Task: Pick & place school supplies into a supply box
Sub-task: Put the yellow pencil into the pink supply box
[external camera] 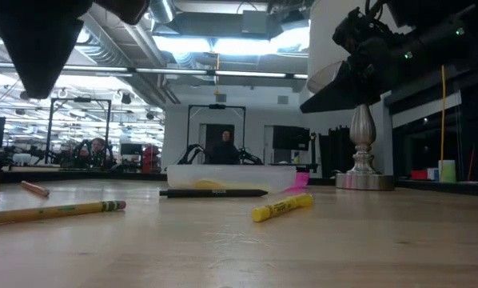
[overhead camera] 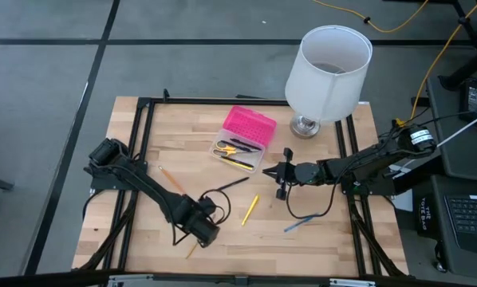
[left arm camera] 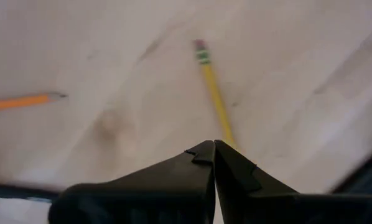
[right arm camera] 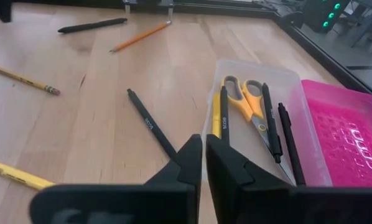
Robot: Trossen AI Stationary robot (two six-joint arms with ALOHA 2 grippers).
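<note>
The supply box [overhead camera: 242, 137] lies open at the table's middle, its pink half [right arm camera: 354, 134] on the far side. Its clear half [right arm camera: 254, 118] holds yellow-handled scissors [right arm camera: 248, 99] and a few pens. My right gripper [overhead camera: 270, 171] [right arm camera: 204, 142] is shut and hovers just right of the clear half. A black pen [overhead camera: 232, 183], a yellow marker [overhead camera: 250, 209], a blue pen [overhead camera: 302, 223] and an orange pencil [overhead camera: 171, 179] lie flat on the table. My left gripper [overhead camera: 200, 231] [left arm camera: 214, 144] is shut above a yellow pencil [left arm camera: 212, 93] near the near edge.
A white lamp [overhead camera: 328, 72] stands at the far right corner, close to the right of the box. A black frame [overhead camera: 147, 108] borders the tabletop. Another black pen [right arm camera: 93, 25] lies beyond the left arm. In the low view the pencil [external camera: 55, 212] and marker [external camera: 283, 206] lie in the foreground.
</note>
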